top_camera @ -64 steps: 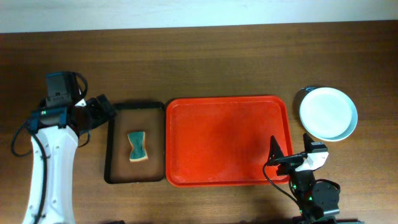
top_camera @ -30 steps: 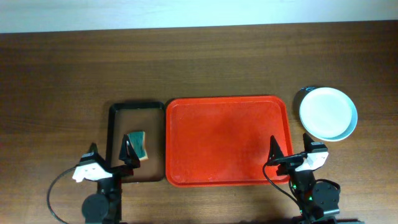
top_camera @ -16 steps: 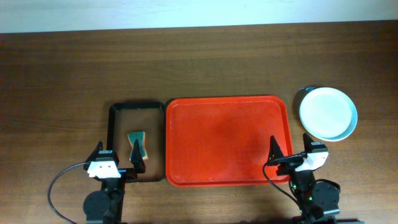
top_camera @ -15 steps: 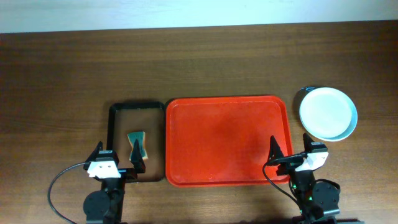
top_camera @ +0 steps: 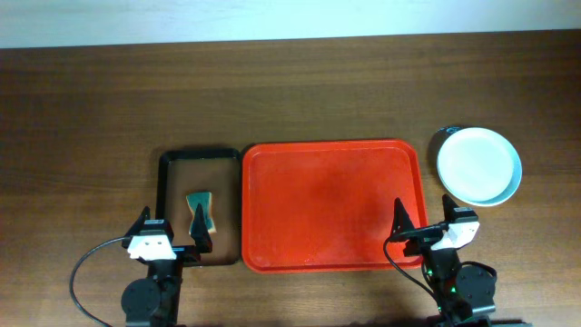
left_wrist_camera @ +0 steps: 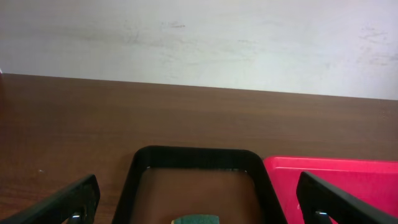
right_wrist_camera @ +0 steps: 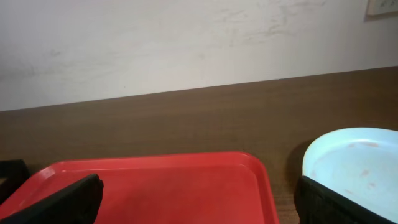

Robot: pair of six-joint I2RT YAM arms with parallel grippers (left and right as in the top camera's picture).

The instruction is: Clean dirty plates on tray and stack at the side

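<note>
The red tray (top_camera: 331, 204) lies mid-table with nothing on it. The plates stand stacked on the table right of it: a white plate (top_camera: 477, 162) on top, a pale blue rim (top_camera: 516, 182) under it. A pale green plate is not clearly visible. My left gripper (top_camera: 169, 225) is open and empty at the front edge, over the black tray's near end. My right gripper (top_camera: 425, 216) is open and empty at the red tray's front right corner. The right wrist view shows the red tray (right_wrist_camera: 155, 180), the top plate (right_wrist_camera: 354, 165) and the open jaws (right_wrist_camera: 198, 186).
A narrow black tray (top_camera: 168, 195) left of the red tray holds a teal sponge (top_camera: 201, 213). The left wrist view shows the black tray (left_wrist_camera: 140, 165), the sponge's edge (left_wrist_camera: 196, 219), the red tray's corner (left_wrist_camera: 336, 171) and the open jaws (left_wrist_camera: 198, 186).
My left arm has drawn back from the far left to the front edge by the black tray and has stayed there for the last half second. The right arm has not moved.
</note>
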